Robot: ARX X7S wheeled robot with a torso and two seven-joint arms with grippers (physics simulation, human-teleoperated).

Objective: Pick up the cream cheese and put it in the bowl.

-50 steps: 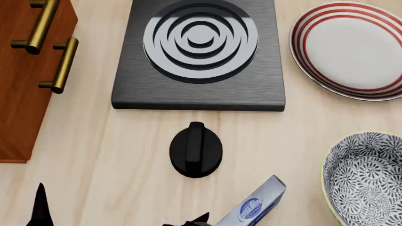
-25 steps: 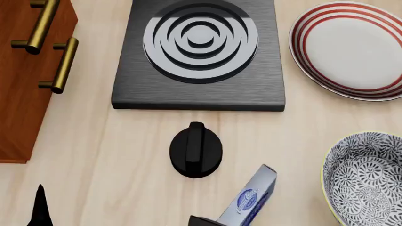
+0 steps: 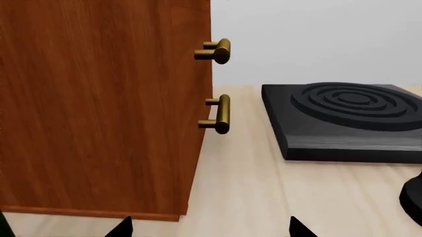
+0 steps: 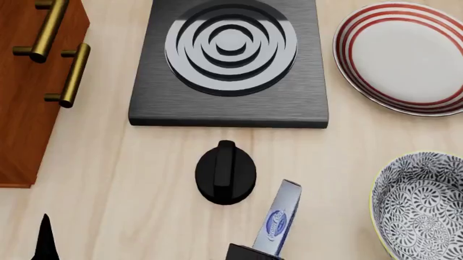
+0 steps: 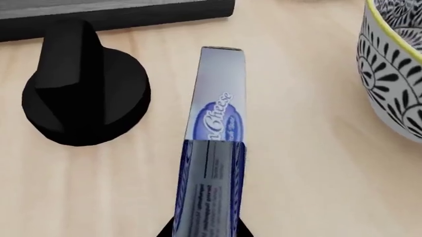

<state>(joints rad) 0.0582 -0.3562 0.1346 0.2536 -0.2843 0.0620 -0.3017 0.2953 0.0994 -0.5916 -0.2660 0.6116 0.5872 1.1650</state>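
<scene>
The cream cheese (image 4: 278, 221) (image 5: 214, 143), a flat silvery-blue box with a blue oval logo, is held on edge above the wooden counter, just right of a black knob. My right gripper (image 4: 253, 253) (image 5: 205, 232) is shut on its near end, dark fingers pressed on both sides. The patterned bowl (image 4: 423, 203) (image 5: 396, 69) with a yellowish rim stands to the right of the box, apart from it. At the lower left of the head view my left gripper (image 4: 47, 241) (image 3: 209, 231) stays open over bare counter, holding nothing.
A black knob (image 4: 225, 172) sits left of the box. Behind it lies a dark burner plate (image 4: 229, 65). A red-striped white plate (image 4: 405, 57) is at the back right. A wooden cabinet (image 4: 29, 81) with brass handles stands at the left.
The cream cheese has swung in my right gripper, its far end moving left and the box turning more upright. The left gripper has barely moved.
</scene>
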